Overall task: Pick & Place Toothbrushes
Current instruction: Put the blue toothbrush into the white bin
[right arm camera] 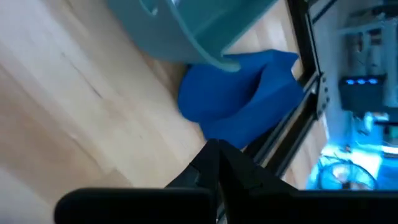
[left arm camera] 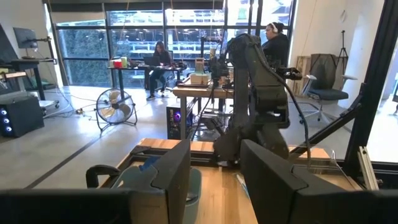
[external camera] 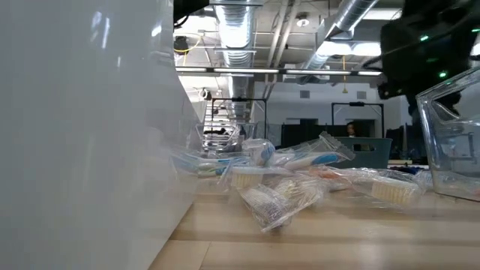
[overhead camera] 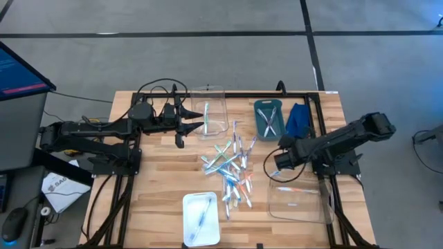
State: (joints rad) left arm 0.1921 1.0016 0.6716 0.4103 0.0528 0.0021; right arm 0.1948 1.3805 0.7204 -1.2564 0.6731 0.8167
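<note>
Several toothbrushes (overhead camera: 232, 169) lie in a loose heap at the table's middle; the low view shows them (external camera: 300, 180) in clear wrappers. My left gripper (overhead camera: 197, 125) hangs level over the left edge of a clear bin (overhead camera: 211, 114) at the back, which has one toothbrush in it. Its fingers are open (left arm camera: 214, 180) with nothing between them. My right gripper (overhead camera: 282, 145) is shut (right arm camera: 217, 158) and holds nothing. It slants down toward the blue cloth (right arm camera: 239, 93), beside the teal tray (overhead camera: 268, 117), which holds toothbrushes.
A white tray (overhead camera: 201, 218) with one toothbrush stands at the near edge. A clear bin (overhead camera: 296, 200) with one toothbrush stands at the near right, under my right arm. The blue cloth (overhead camera: 297, 119) lies against the dark frame at the back right.
</note>
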